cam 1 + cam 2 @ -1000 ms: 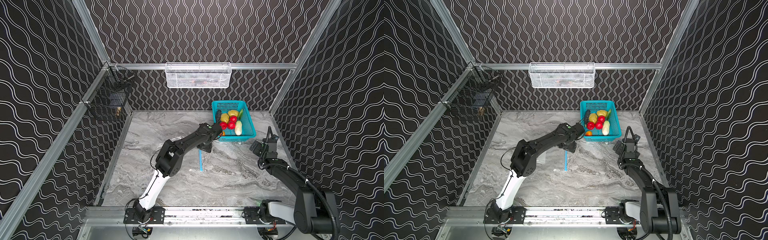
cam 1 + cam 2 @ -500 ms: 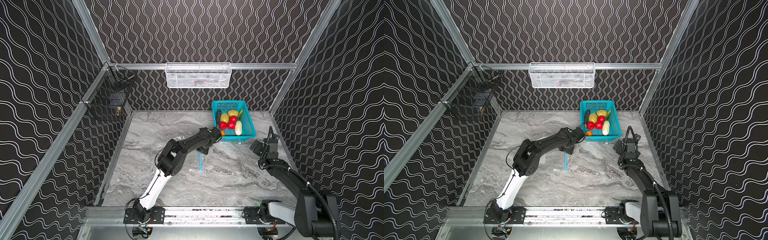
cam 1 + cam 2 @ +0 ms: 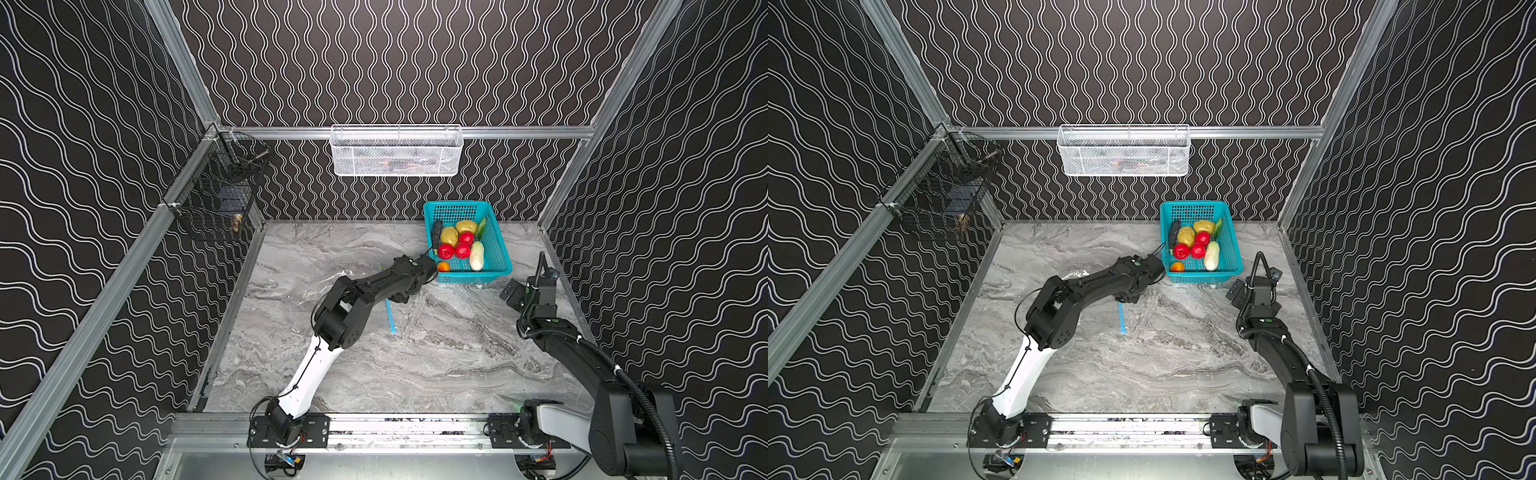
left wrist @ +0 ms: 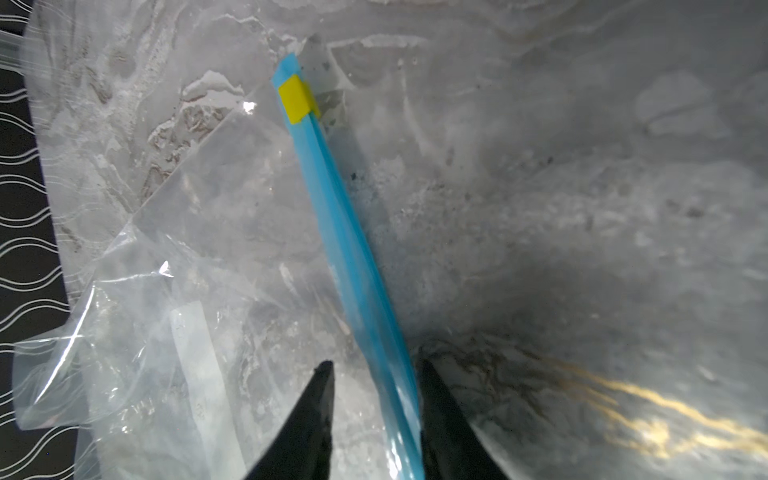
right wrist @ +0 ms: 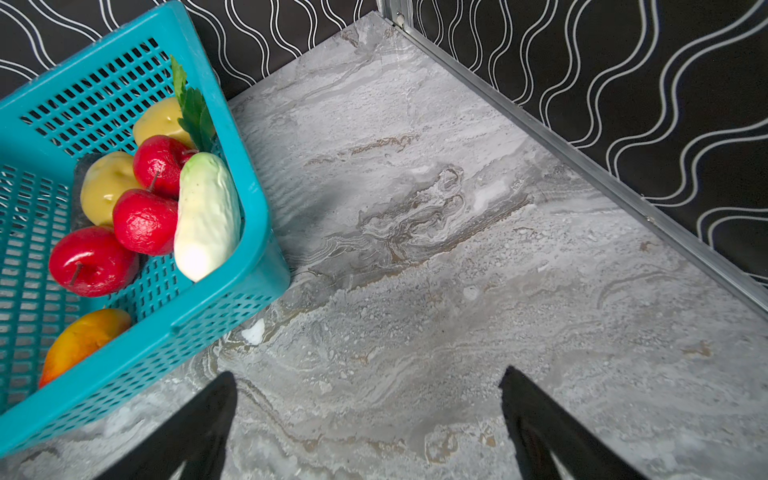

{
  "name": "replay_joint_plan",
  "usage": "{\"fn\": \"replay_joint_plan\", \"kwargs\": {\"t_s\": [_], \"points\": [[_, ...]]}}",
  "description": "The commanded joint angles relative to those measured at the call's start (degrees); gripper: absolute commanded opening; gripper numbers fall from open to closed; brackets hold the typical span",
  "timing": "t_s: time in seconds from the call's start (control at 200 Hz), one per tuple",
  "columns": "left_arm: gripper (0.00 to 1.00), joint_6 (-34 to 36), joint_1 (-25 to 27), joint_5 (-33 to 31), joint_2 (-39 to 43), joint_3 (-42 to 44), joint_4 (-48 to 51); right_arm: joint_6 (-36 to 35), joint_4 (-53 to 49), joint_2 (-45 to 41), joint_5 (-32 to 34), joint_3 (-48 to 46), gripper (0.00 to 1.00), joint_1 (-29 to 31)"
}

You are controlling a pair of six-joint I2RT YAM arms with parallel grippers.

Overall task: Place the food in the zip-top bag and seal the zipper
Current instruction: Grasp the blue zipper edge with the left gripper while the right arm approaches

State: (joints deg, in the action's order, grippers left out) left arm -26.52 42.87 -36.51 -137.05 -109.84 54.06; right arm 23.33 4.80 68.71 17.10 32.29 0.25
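In both top views I am reaching my left arm across the tabletop [image 3: 436,365] toward the teal basket [image 3: 469,277]. My left pincer [image 3: 400,297] is tucked under its own wrist there, so I cannot tell its spread from above. The zipper [image 3: 391,318] is showing as a thin blue strip coming out from under that wrist. Its long axis is running from the back of the tabletop toward the front rail, leaning slightly right as it nears the rail. The zip-top bag [image 3: 1077,274] is lying to the left of the strip, with its mouth edge facing the right arm's side. The food [image 3: 1194,245] is all sitting in the basket. My right pincer [image 3: 1235,291] is hovering just beside the basket's front right corner.

In the left wrist view my left pincer [image 4: 374,365] is standing partly spread astride the zipper. One fingertip is touching the strip or nearly so, and bare plastic is showing between the strip and the other fingertip. The strip is pointing straight away from my fingertips, with the yellow slider [image 4: 294,102] near its far end.

In the right wrist view my right pincer [image 5: 368,382] is spread wide over bare tabletop, gripping nothing. The white-green radish [image 5: 205,212] is leaning lengthwise along the basket wall beside the tomatoes [image 5: 145,220].
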Motion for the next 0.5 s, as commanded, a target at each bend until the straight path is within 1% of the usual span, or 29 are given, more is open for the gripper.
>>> {"fn": "replay_joint_plan", "kwargs": {"t_s": [0.0,0.03,0.075,0.105,0.14,0.185,0.245,0.38,0.495], "points": [[0.26,1.12,-0.33,4.03,-1.27,1.61,-0.14,0.57,-0.36,-0.36,-0.04,0.64,0.99,0.01],[0.22,1.11,-0.4,4.04,-1.35,1.79,-0.27,0.57,-0.42,-0.44,-0.05,0.73,0.99,0.01],[0.19,0.97,-0.59,4.08,-1.5,1.88,-0.17,0.56,-0.56,-0.58,-0.05,0.84,0.99,0.0],[0.12,0.95,-0.68,4.21,-1.59,1.99,-0.1,0.55,-0.58,-0.64,-0.12,0.93,0.99,0.01],[0.07,0.93,-0.92,4.59,-1.64,2.07,-0.1,0.49,-0.66,-0.68,-0.14,1.01,0.99,0.01],[0.05,0.78,-1.12,4.94,-1.73,2.17,-0.01,0.57,-0.75,-0.76,-0.14,1.08,0.99,0.01],[0.0,0.84,-1.62,5.63,-1.73,2.35,0.08,0.57,-0.93,-0.87,-0.14,1.19,0.99,0.01],[0.0,0.82,-2.58,7.15,-0.81,3.44,-0.35,0.66,-1.12,-1.1,-0.32,1.37,0.99,0.01],[0.0,0.84,-3.05,7.08,0.35,3.63,-0.07,0.92,-1.2,-1.38,-0.74,1.45,0.99,0.01]]}}
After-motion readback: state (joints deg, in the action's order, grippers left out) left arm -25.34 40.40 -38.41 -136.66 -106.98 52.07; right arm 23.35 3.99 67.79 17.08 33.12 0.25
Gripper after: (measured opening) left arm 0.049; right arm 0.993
